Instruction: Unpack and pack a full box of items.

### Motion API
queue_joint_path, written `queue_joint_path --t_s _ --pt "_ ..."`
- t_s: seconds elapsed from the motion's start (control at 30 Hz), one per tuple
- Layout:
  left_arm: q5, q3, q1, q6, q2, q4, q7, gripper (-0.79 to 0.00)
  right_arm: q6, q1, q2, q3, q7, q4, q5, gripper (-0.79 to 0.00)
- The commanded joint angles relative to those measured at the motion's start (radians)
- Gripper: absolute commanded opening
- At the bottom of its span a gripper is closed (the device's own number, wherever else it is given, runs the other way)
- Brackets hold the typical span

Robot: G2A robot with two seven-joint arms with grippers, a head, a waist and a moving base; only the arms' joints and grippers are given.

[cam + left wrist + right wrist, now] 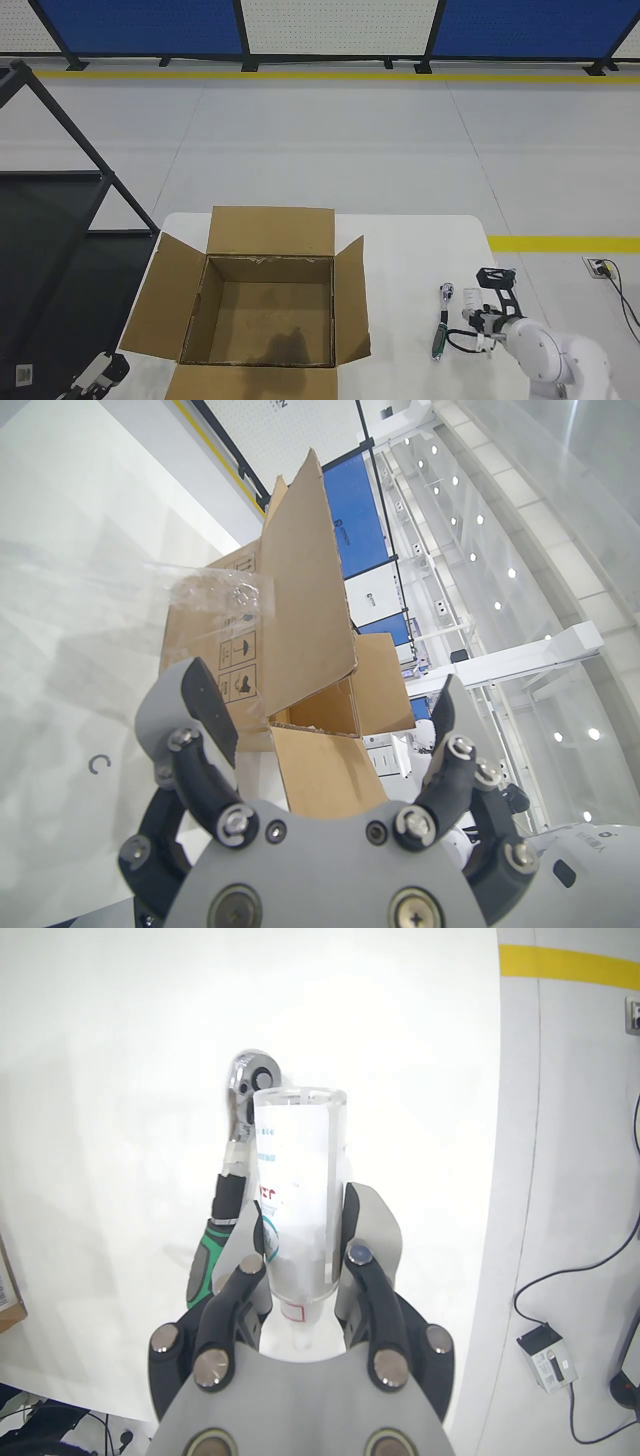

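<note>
Right end effector point(303, 1220) — clamped on bottle point(295, 1143).

Handling pictograms point(239, 650) — on the box point(300, 600)

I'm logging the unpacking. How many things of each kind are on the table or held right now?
cardboard box: 1
ratchet wrench: 1
clear bottle, held in the right gripper: 1
Total: 3
</note>
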Motion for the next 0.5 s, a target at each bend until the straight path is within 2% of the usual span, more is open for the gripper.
queue_joint_path --t_s 0.0,0.27,0.47 --pt "0.000 0.000 0.000 0.000 0.000 0.000 0.000 0.000 -0.010 -0.026 0.001 -0.007 -0.007 -0.076 0.009 -0.785" --pt "0.000 0.000 0.000 0.000 0.000 0.000 0.000 0.000 -0.073 -0.094 0.004 -0.106 -0.035 -0.380 0.018 -0.785" --pt "0.000 0.000 0.000 0.000 0.000 0.000 0.000 0.000 -0.053 -0.020 0.000 -0.251 0.001 -0.500 -0.030 -0.785"
